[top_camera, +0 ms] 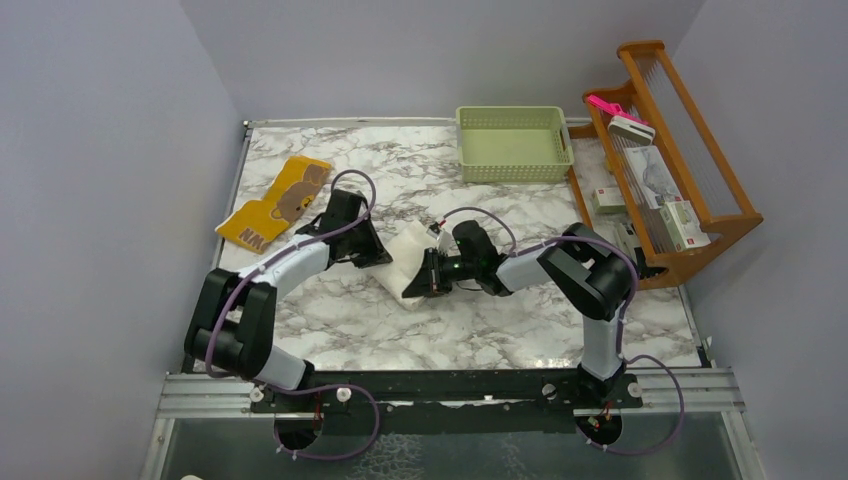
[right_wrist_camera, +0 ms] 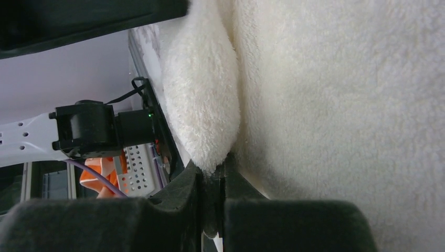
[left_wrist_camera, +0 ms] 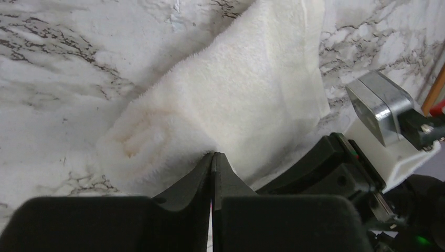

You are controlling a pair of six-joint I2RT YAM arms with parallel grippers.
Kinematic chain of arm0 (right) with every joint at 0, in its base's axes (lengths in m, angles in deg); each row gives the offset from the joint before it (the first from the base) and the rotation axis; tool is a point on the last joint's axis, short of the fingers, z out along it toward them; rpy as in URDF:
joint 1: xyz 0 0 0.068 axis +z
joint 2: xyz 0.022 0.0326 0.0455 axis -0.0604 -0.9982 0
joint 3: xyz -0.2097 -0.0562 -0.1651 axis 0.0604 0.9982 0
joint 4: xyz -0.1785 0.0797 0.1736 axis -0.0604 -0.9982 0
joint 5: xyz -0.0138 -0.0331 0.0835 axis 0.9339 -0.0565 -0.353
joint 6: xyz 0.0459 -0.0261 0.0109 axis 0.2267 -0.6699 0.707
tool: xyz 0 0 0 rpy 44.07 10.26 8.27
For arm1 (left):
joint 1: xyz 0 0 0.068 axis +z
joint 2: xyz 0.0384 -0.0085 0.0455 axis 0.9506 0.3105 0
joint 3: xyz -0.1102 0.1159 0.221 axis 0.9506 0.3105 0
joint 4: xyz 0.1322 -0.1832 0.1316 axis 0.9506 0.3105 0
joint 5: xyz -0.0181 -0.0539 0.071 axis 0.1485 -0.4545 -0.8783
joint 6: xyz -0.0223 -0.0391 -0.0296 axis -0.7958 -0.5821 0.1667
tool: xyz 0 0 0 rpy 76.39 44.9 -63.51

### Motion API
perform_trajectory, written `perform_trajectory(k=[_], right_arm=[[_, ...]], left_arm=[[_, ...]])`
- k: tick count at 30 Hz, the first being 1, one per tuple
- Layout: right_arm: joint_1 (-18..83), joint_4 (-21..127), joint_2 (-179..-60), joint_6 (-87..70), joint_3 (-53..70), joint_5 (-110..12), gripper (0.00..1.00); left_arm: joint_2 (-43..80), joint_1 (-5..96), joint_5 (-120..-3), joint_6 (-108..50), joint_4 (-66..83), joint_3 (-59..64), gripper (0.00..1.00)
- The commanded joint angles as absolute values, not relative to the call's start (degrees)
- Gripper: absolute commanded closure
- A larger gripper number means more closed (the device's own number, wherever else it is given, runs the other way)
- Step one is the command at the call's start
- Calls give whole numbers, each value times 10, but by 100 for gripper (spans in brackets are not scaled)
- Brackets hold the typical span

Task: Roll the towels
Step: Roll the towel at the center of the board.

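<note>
A cream-white towel lies partly folded at mid-table between both grippers. My left gripper is at its left side. In the left wrist view that gripper is shut, its tips pressed into the nap of the towel, and no cloth shows between them. My right gripper is at the towel's right side, shut on a thick fold of the towel, with cloth hanging through the narrow gap of the gripper. The mustard-yellow towel with a brown bear lies flat at the back left, untouched.
A pale green basket stands at the back centre-right. A wooden rack holding boxes and a pink item lines the right edge. The right arm's black body lies close beside my left gripper.
</note>
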State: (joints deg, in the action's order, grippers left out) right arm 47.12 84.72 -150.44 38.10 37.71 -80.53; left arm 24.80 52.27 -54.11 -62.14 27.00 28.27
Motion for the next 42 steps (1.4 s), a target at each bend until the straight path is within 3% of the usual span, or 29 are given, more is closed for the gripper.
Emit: perform_trajectory(k=[1,7,8,11,14,16,21,28,37,42], right_arm=[[472,851,-1512,382,369,-826,99],[471,783,-1501,327,348,-797,99],[471,756,-1494,305,339,-782,92],[472,660,-1460,226,308,-716,49],[473,592,-1420,163,283,-650,18],[476,553,-1392,125,263,-606,10],[540,490,-1335,15,240,-447,8],[643,534,-1299,-73,301,-339,10],[703,559,-1380,-114,277,-234,11],[717,576,-1423,-135,270,-182,19]], left_arm=[[296,520,-525,-624,212,274,100],[323,519,-544,-624,187,303,100],[328,517,-546,-624,182,306,100],[340,508,-556,-626,171,317,100],[349,497,-564,-630,161,329,100],[352,490,-570,-633,158,334,100],[361,479,-587,-635,151,346,100],[388,477,-593,-631,149,345,100],[422,477,-594,-624,152,342,100],[431,477,-597,-619,162,338,100]])
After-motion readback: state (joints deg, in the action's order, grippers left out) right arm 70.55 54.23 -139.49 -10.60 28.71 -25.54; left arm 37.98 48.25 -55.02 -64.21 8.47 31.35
